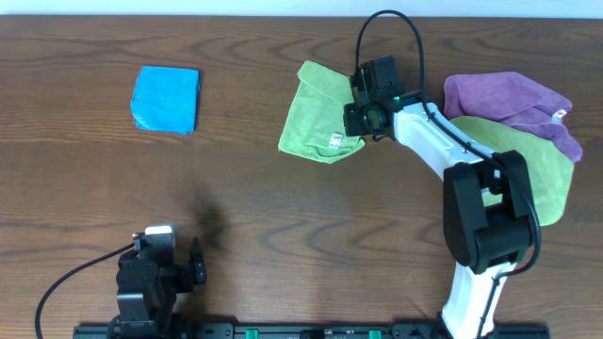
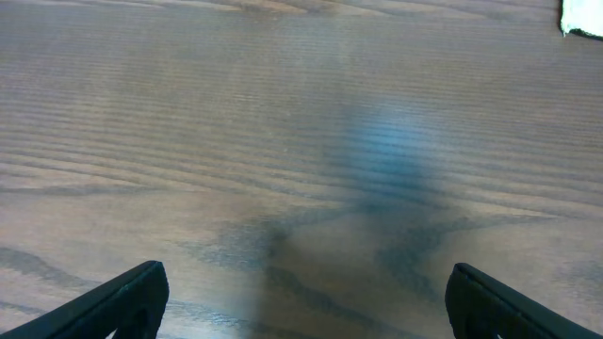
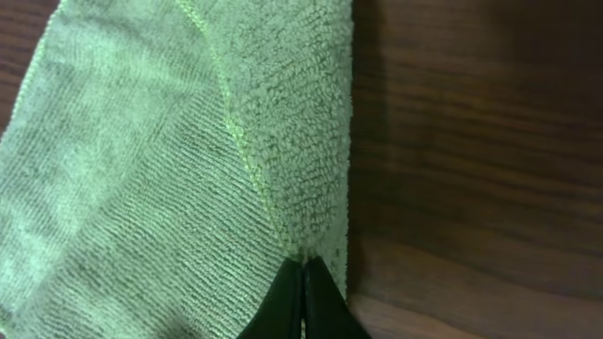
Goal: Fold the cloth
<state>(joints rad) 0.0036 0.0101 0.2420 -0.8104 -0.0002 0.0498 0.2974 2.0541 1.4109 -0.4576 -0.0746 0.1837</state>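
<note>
the cloth [image 3: 141, 169] is fuzzy matt microfibre; the table [image 3: 471, 141] is smooth grained wood.

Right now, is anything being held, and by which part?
The right end effector pinches the lime-green cloth at its hemmed edge. The left end effector is open, empty.

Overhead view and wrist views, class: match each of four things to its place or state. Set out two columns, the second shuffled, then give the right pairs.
Column one
1 blue cloth
2 purple cloth
3 left claw
4 right claw

Column two
A shut on the edge of the green cloth
B open above bare table
C lying on the second green cloth
D folded square, alone on the left arm's side

Pairs: 1-D; 2-C; 3-B; 4-A
</note>
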